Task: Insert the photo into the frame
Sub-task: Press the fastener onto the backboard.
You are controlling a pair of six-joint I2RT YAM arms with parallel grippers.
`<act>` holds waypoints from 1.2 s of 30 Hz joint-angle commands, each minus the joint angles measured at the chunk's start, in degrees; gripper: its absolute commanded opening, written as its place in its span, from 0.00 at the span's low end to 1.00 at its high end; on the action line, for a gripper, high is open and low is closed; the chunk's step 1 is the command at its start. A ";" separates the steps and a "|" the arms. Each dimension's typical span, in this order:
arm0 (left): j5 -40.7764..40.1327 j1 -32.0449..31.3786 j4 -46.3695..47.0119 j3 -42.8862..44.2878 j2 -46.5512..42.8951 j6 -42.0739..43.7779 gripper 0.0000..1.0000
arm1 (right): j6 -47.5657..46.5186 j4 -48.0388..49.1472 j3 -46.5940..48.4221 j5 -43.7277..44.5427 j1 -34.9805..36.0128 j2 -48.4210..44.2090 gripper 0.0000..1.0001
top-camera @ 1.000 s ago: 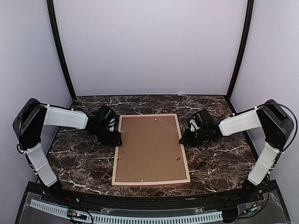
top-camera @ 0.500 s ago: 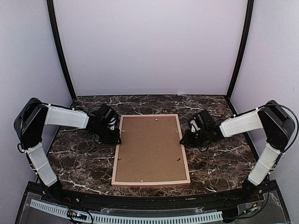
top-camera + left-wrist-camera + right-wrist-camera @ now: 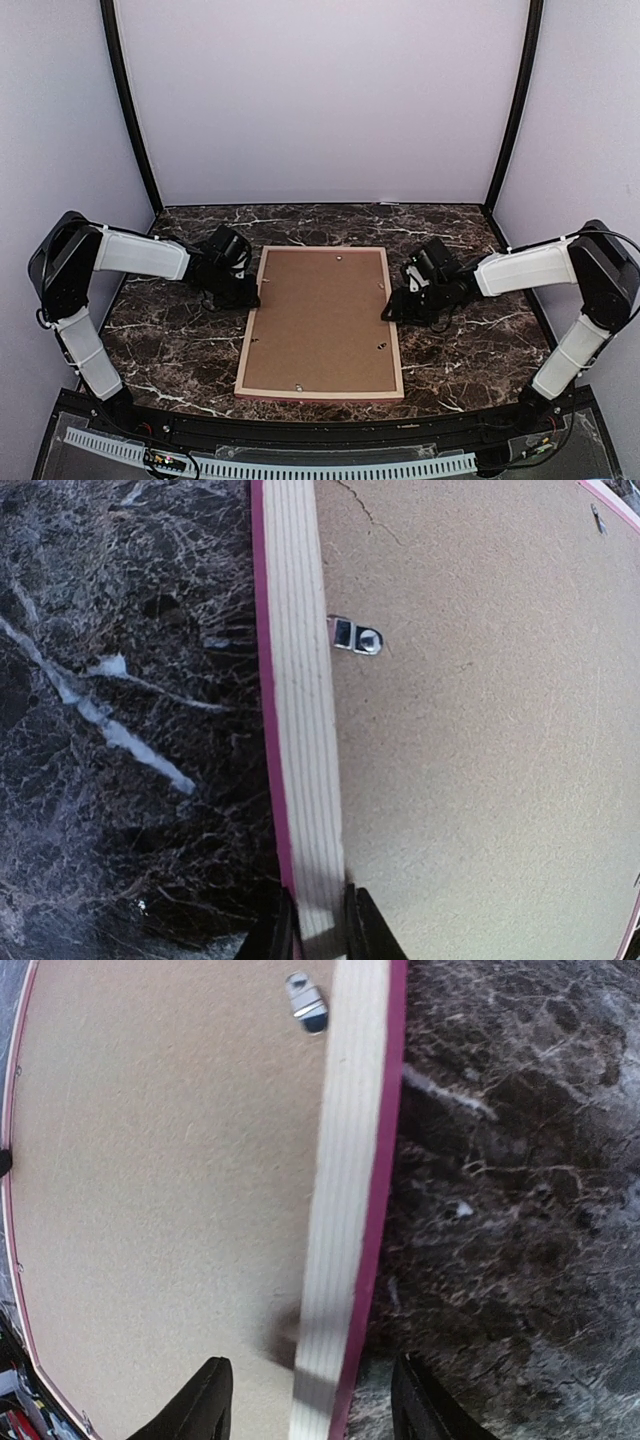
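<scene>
The frame [image 3: 247, 340] lies face down on the marble table, its tan wooden back and pink-red edge up, with a brown backing board [image 3: 322, 320] filling it. My left gripper [image 3: 249, 297] is shut on the frame's left rail [image 3: 300, 710]; its fingers [image 3: 372, 935] pinch the rail from both sides. Over the right rail [image 3: 350, 1190] sits my right gripper [image 3: 312, 1400], open, one finger [image 3: 205, 1400] above the board and the other above the table, neither touching the rail. The photo is out of view.
Small metal turn clips [image 3: 357, 637] [image 3: 307, 1000] sit on the backing board near each rail. Dark marble table [image 3: 170, 340] stretches to both sides of the frame. Pale walls close the back and sides, and a black rail runs along the near edge.
My left gripper has shut on the left rail. My right gripper has opened off the right rail. The frame has shifted slightly on the table.
</scene>
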 commanded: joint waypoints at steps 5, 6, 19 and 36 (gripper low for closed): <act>-1.23 -1.96 0.87 -1.19 -1.08 -2.10 0.09 | 6.25 -0.88 -2.69 3.90 6.73 -3.10 0.59; -1.37 -2.01 0.88 -1.16 -1.11 -2.13 0.09 | 6.94 -0.96 -2.87 4.54 7.42 -3.06 0.59; -2.64 -2.12 0.54 -1.47 -1.85 -2.05 0.08 | 11.02 -8.80 -1.83 14.17 14.90 -1.70 0.61; -3.57 -2.12 0.67 -2.28 -2.51 -2.01 0.07 | 11.61 -13.08 -0.45 17.53 18.04 -1.31 0.59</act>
